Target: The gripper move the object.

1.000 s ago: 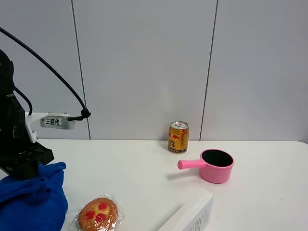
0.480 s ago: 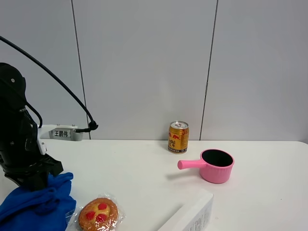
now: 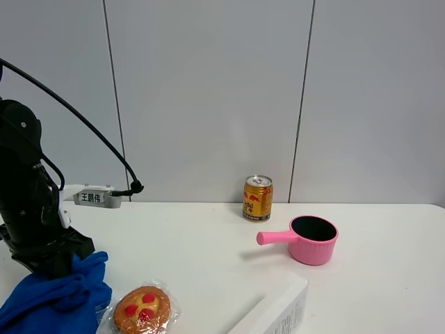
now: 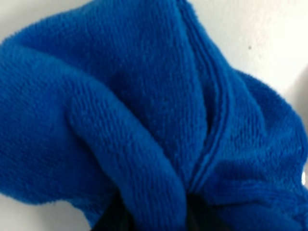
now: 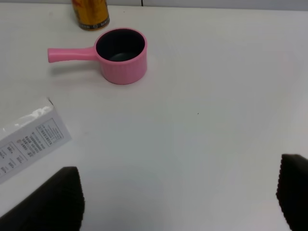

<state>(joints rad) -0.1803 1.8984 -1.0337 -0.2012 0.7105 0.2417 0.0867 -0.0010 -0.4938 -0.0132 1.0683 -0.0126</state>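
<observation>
Backdrop: pale grey wall panels [image 3: 208, 97] with thin dark seams running straight up from the far edge of the table.
Table: white top [image 3: 208, 243], everything here sits on it.
Left arm: black arm [image 3: 28, 209] at the near left corner, bent down over the cloth, with a black cable arcing off behind it.
Blue towel: thick blue terry towel [image 3: 55, 303] [image 4: 144, 120] bunched in a heap at the near left edge of the table, its folds gathered upward into the arm's tip.
Left gripper: left gripper [image 4: 156, 216] pinched tight on a ridge of the towel; the dark fingers [image 4: 113, 219] show on either side of the fold.
Right gripper: right gripper [image 5: 171, 202] spread wide, holding nothing, its two dark fingertips [image 5: 48, 199] above bare table, well apart from the pan.
Box: white printed carton [image 3: 278, 313] [image 5: 29, 139] at the near edge, right of the pastry.
Saucepan: small pink saucepan [image 3: 313, 240] [image 5: 120, 55], dark inside, upright, handle pointing towards the left arm's side.
Pastry: round wrapped tart [image 3: 142, 309] with red pieces on top, just beside the towel.
Can: gold drink can [image 3: 257, 198] [image 5: 90, 12] upright near the wall, behind the saucepan's handle.
Tag: white name label [image 3: 92, 197] sticking out from the left arm.
</observation>
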